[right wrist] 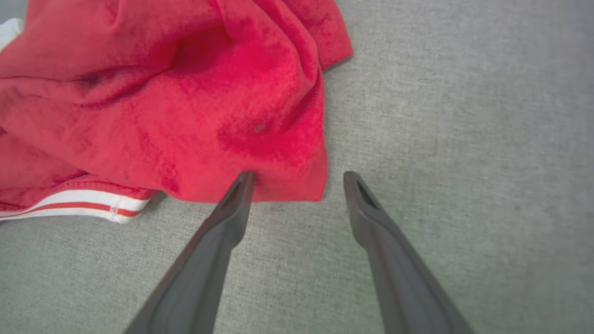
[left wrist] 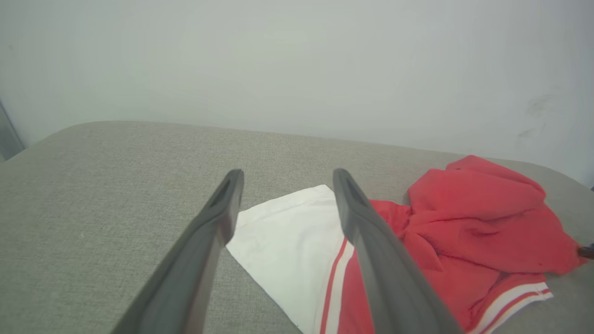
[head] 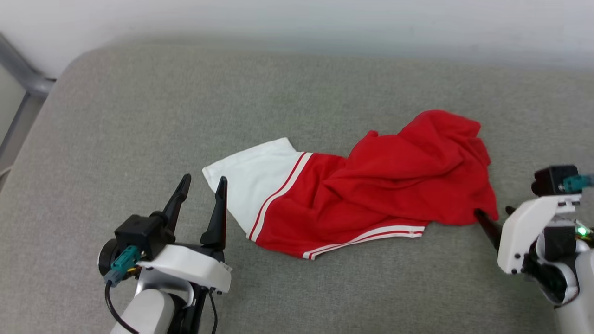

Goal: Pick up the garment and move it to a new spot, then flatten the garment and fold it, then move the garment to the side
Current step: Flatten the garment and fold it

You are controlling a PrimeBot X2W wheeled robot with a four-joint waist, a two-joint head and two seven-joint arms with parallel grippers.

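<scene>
Left gripper (head: 204,178) stands open, tapered dark fingers just at 9 o'clock of the garment (head: 371,190), beside its smooth white sleeve. Right gripper (head: 493,211), also open, has one fingertip at the red edge at 4 o'clock. Soft, crumpled and stripe-trimmed, the garment lies mid-way across the grey woven upholstered surface (head: 139,116).

A plain indoor room is shown, furnished like a home or a mock-up of one; which of the two cannot be told. A broad cushion (head: 139,116), covered in grey woven fabric and rounded at its far left corner, is set against a bare pale wall (head: 297,18) marked by faint scuff marks (left wrist: 533,106). A grey metal bar (head: 23,74) is seen beyond the cushion's left edge. A crumpled red T-shirt (head: 371,185) with a white sleeve is laid around its middle.
</scene>
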